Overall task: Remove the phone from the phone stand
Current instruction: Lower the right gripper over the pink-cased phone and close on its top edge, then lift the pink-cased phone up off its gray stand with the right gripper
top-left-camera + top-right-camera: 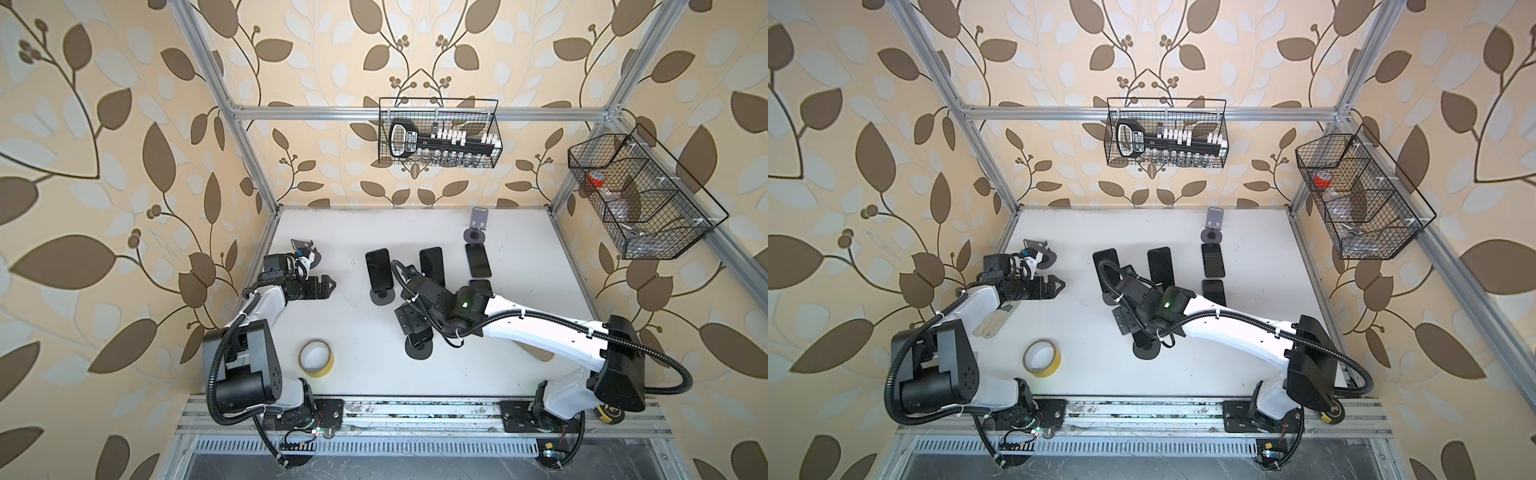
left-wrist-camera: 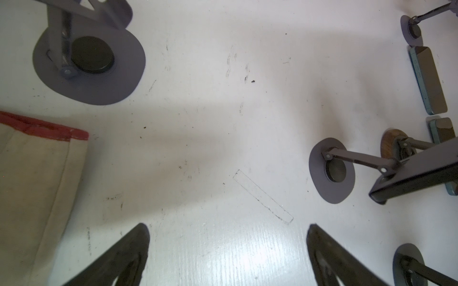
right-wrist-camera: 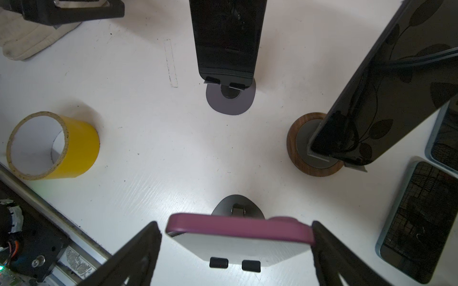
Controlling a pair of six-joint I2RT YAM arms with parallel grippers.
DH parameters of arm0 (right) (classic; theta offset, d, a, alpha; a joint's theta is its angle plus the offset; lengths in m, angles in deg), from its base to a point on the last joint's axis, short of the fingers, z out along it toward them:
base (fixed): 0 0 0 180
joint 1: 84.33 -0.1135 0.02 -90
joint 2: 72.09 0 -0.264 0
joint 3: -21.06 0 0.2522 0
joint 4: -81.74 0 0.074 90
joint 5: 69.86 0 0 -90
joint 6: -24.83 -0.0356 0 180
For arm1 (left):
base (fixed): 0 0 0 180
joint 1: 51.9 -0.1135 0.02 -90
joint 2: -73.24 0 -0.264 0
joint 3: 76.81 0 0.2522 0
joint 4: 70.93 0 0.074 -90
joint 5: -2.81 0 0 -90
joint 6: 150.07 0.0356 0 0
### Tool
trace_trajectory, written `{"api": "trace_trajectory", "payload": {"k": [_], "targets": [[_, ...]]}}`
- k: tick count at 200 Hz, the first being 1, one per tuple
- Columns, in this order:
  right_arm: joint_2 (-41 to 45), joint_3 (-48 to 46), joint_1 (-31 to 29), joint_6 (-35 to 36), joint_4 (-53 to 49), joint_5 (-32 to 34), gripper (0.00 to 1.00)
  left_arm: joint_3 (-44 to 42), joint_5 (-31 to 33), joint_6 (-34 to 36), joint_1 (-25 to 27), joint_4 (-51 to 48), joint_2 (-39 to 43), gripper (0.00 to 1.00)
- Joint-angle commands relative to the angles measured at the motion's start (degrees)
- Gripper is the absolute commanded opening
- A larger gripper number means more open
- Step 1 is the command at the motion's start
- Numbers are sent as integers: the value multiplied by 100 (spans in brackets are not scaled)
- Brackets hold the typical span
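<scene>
A phone in a purple case (image 3: 238,227) leans on a grey phone stand (image 3: 235,205), its white face resting on the stand's two black hooks. My right gripper (image 3: 235,224) is open and straddles this phone: one finger (image 3: 322,237) touches its edge, and a small gap separates the other finger (image 3: 148,237) from it. In both top views the right gripper (image 1: 413,326) (image 1: 1129,322) covers the phone's upper part, and only its lower end and the stand's round base (image 1: 419,348) (image 1: 1148,350) show. My left gripper (image 1: 328,284) (image 2: 228,232) hovers open and empty over bare table at the left.
Two more black phones (image 1: 378,268) (image 1: 431,259) lean on stands just behind the right gripper. Two phones (image 1: 478,259) (image 1: 482,286) lie flat at the right. Empty stands (image 1: 477,224) (image 1: 305,251) sit at the back. A yellow tape roll (image 1: 316,358) and a glove (image 1: 992,322) lie front left.
</scene>
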Motion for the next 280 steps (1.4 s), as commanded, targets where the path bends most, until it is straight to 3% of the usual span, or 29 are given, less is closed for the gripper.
{"api": "trace_trajectory", "payload": {"k": [1, 75, 150, 184, 280], "targets": [[-112, 167, 3, -90, -105, -86, 92, -81, -118, 78, -68, 75, 220, 99], [-171, 141, 61, -96, -129, -113, 82, -79, -113, 80, -67, 66, 224, 99], [-166, 75, 149, -230, -105, -147, 84, -63, -118, 82, -71, 56, 215, 99], [-182, 27, 223, -546, -87, -459, 85, -65, -117, 89, -68, 47, 215, 99], [-308, 48, 146, -738, -310, -43, 84, -69, -109, 92, -69, 51, 206, 99]]}}
